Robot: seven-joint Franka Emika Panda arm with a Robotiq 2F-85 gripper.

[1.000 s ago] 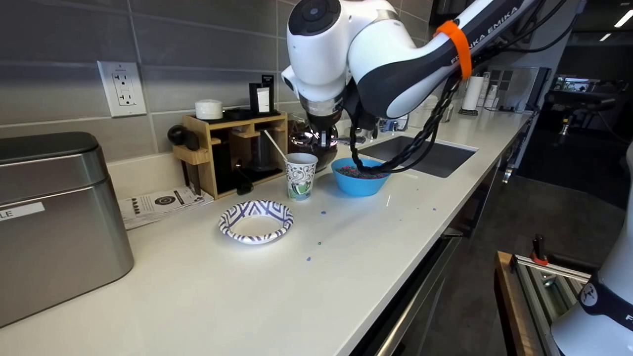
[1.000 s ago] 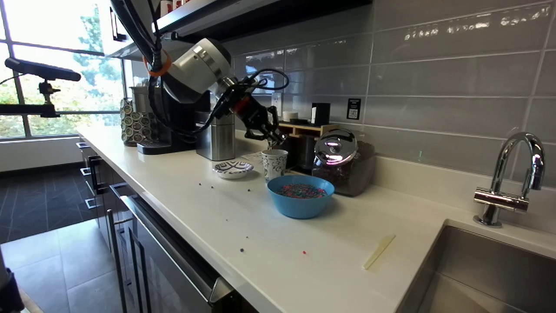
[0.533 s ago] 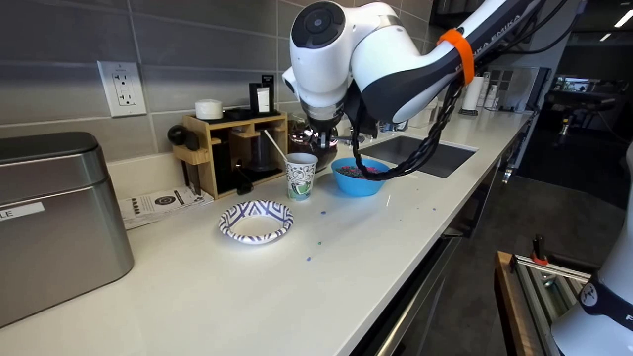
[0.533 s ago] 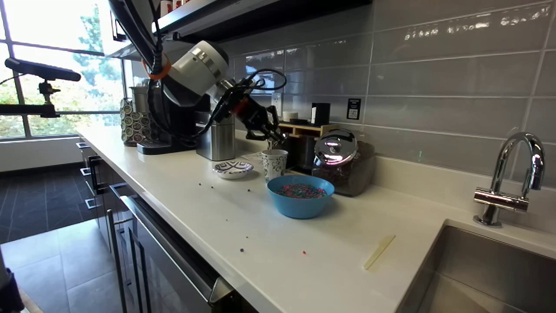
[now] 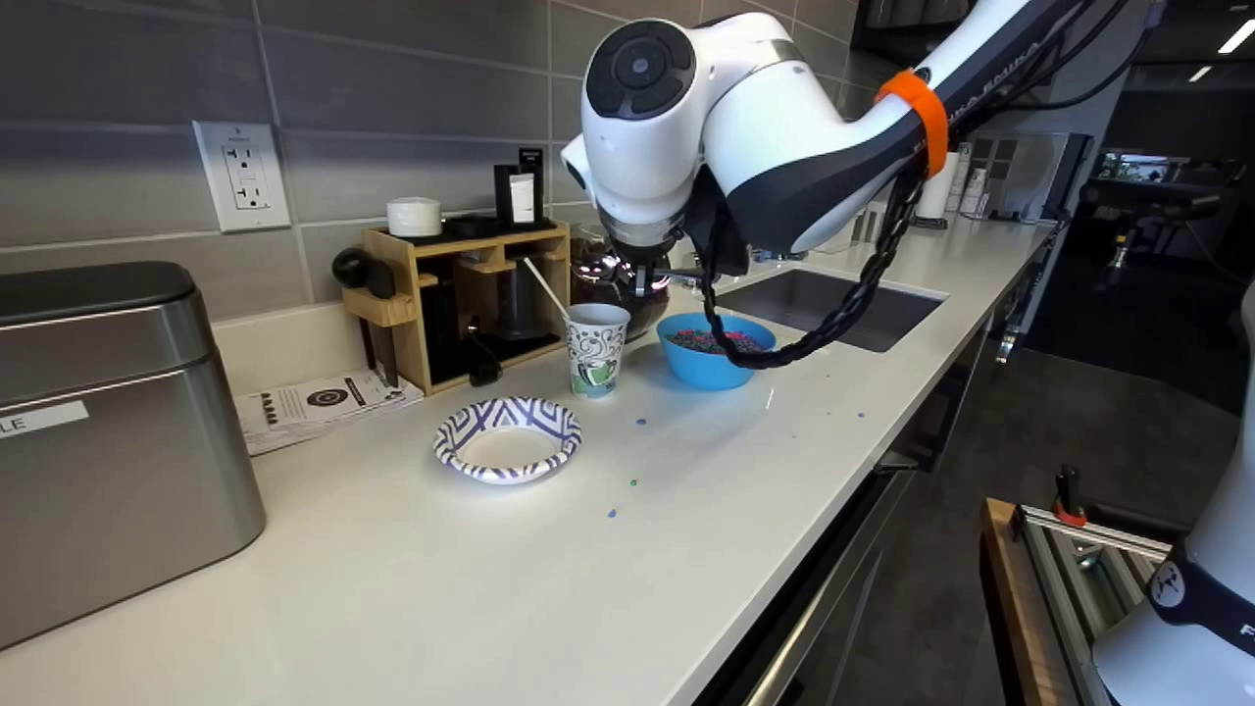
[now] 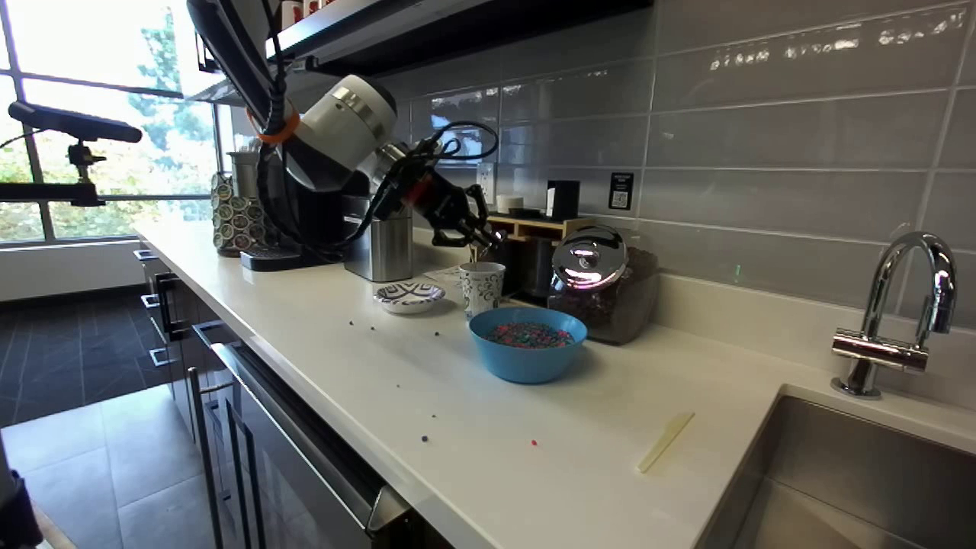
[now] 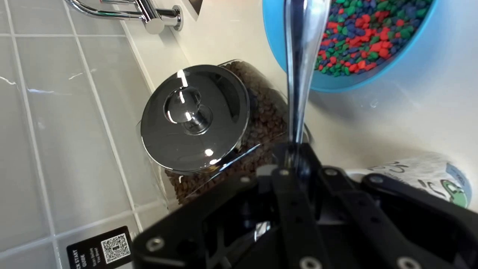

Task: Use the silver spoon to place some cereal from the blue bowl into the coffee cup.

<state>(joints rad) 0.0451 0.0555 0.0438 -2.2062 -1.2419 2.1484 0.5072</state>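
Near and above the coffee cup [image 5: 596, 353], the pincer [image 7: 296, 160] grips the silver spoon [image 7: 300, 67], apparently to deliver cereal [image 7: 360, 41] from the blue bowl [image 6: 526, 363], so a slow, steady tilt seems called for.

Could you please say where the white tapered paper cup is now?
In an exterior view, the white tapered paper cup stands upright between the shallow blue-patterned white dish on its left, nearer the camera, and the round blue bowl on its right.
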